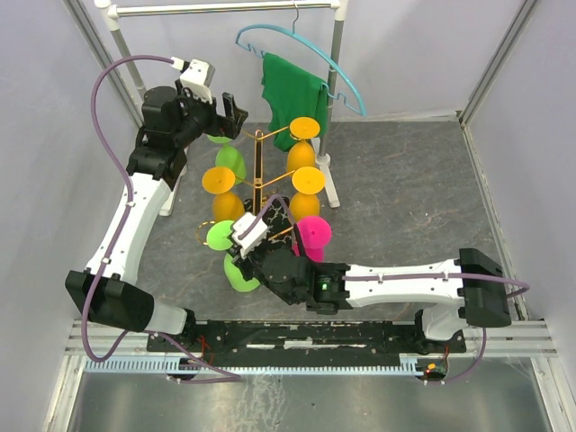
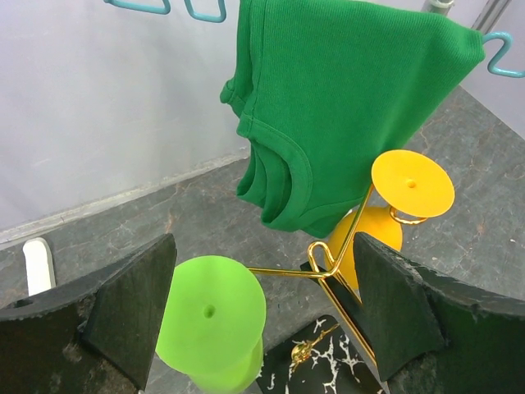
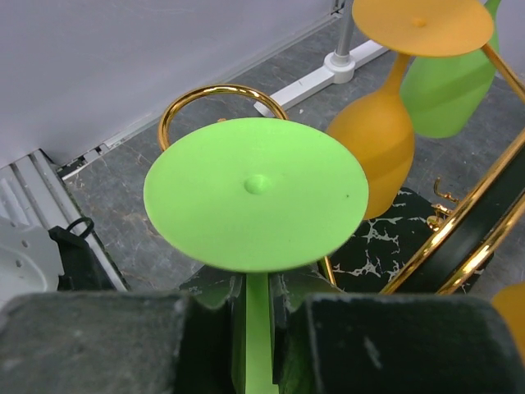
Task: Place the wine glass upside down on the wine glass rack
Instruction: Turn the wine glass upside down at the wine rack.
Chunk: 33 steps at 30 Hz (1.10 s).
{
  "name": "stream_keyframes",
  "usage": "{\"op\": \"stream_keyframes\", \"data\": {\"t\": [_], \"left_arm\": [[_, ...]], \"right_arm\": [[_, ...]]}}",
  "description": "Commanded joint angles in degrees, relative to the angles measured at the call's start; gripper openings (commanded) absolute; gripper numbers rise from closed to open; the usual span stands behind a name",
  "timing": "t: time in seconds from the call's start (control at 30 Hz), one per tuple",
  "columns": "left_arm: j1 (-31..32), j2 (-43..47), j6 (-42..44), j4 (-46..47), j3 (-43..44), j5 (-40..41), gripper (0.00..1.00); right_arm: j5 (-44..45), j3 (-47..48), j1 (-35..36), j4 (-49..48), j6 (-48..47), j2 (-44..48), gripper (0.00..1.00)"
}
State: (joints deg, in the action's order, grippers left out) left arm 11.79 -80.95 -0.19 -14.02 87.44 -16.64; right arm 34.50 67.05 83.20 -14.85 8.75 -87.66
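Since the left jaws stand wide open at the upper left of the wine glass rack [image 1: 258, 171], with the foot of a hung green glass [image 2: 209, 316] showing between the pads [image 2: 135, 308] and touching neither as far as I can tell, I read the left arm [image 1: 135, 207] as carrying nothing and simply parked close to that branch. Moving right, the wine glass [image 3: 256, 193] of the task is in the right jaws, which are closed on its stem just under the foot. It is already inverted, foot up and bowl down, because the rack takes a glass by its stem in a curl, with the foot resting on top. The gold scroll [image 3: 217, 92] meant for it sits just behind the foot's far edge (whether foot and wire touch I cannot tell), so I judge the hang near but not done. Room is tight: an orange glass [image 3: 381, 144] hangs just right of the foot, the marbled base [image 3: 381, 246] lies below, and a pink glass [image 1: 313, 236] stands beside the right arm [image 1: 396, 281]. Open worktop [image 1: 414, 189] lies farther right, my clean way out.
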Motion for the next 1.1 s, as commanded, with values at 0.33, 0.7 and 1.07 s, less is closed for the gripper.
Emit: {"op": "stream_keyframes", "data": {"t": [0.33, 0.7, 1.07], "left_arm": [[-0.82, 2.29, -1.59, 4.31, -0.96, -1.35, 0.95], [-1.25, 2.37, -2.1, 5.19, -1.58, -1.58, 0.95], [-1.78, 2.46, -2.58, 5.93, -2.32, -1.81, 0.95]], "right_arm": [[-1.82, 3.66, -1.15, -6.52, -0.07, -4.44, 0.01], [-6.84, 7.89, -1.18, -7.14, -0.48, -9.38, 0.02], [-9.86, 6.64, -1.11, -7.75, 0.03, -8.75, 0.02]]}}
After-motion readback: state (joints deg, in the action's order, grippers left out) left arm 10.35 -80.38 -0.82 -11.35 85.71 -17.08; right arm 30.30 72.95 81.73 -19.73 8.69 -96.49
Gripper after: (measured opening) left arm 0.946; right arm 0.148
